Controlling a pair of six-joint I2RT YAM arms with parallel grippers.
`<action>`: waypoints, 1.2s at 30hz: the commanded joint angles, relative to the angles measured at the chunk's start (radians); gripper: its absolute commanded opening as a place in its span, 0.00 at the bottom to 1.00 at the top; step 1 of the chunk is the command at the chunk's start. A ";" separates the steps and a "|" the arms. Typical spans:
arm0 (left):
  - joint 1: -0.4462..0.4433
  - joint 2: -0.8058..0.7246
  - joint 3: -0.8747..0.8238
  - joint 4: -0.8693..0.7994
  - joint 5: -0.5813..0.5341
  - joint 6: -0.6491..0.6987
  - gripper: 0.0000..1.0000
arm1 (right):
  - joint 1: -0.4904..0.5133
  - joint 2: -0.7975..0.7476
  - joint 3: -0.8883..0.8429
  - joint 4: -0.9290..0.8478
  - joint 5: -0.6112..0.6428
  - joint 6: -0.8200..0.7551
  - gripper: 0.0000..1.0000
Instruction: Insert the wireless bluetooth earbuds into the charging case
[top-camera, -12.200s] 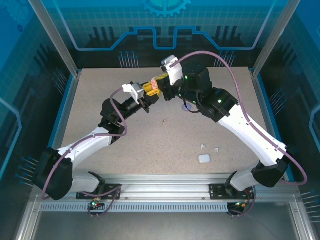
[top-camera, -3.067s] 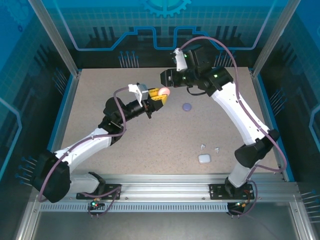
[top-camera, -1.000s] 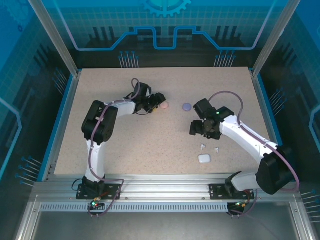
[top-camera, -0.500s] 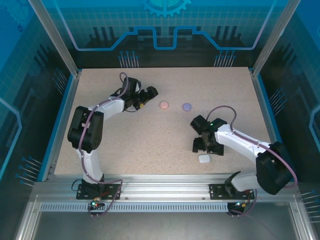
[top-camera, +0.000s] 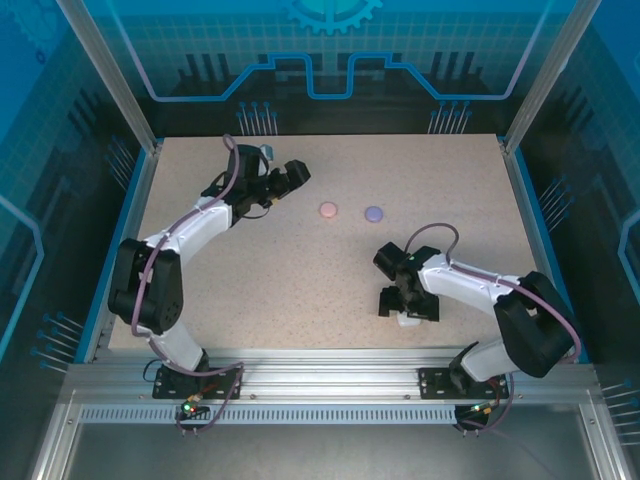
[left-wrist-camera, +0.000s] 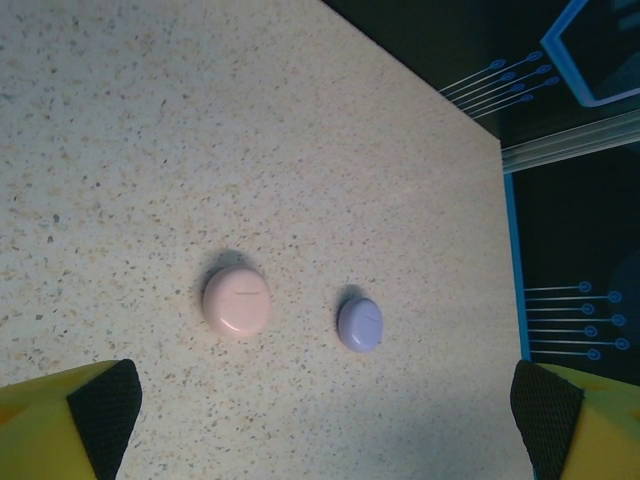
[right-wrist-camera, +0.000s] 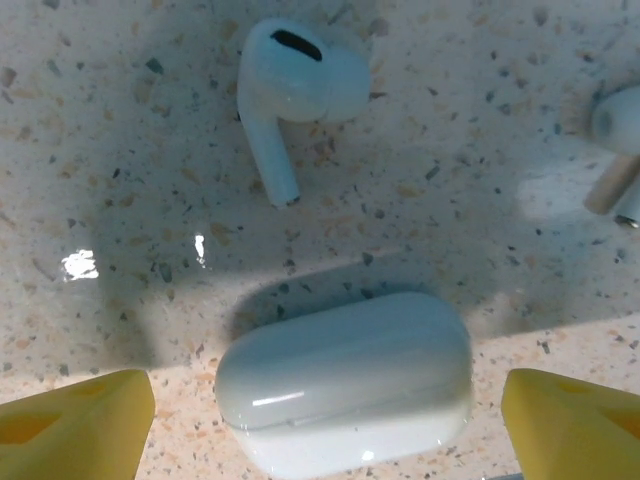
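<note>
Seen from above, a speckled beige table (top-camera: 250, 270) like flecked stone carries two black-and-white robot arms. The left gripper (top-camera: 291, 172) is at about 10 o'clock from the table's middle, and the right gripper (top-camera: 404, 304) is low over the surface at about 4 o'clock. From this height, a pink case (top-camera: 328, 210) and a purple case (top-camera: 374, 213) at about 12 o'clock are only two small dots, side by side but apart. The left wrist camera shows them as smooth, closed, rounded pebbles, the pink one larger and the purple one at its 3 o'clock. It also shows the left gripper's yellow fingers (left-wrist-camera: 50, 430) with black pads, spread wide with nothing between them. The right wrist camera looks closely at a glossy white charging case (right-wrist-camera: 345, 385), a closed rounded oblong lying flat. The right gripper's yellow fingers stand open on either side of it without touching. A white earbud (right-wrist-camera: 290, 95) with a bulbous head, a dark slot and a short stem lies at the case's 12 o'clock. A second white earbud (right-wrist-camera: 618, 150) is at 2 o'clock, cut off by the frame edge.
</note>
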 joint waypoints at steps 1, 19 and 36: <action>0.002 -0.065 -0.017 -0.042 -0.027 0.046 0.99 | 0.015 0.035 -0.014 0.023 -0.006 -0.002 0.91; 0.002 -0.214 -0.053 -0.107 -0.117 0.142 0.99 | 0.043 0.052 -0.062 0.052 -0.006 0.009 0.67; 0.006 -0.279 -0.124 -0.073 -0.103 0.115 0.99 | 0.080 0.121 -0.027 0.046 0.025 -0.012 0.71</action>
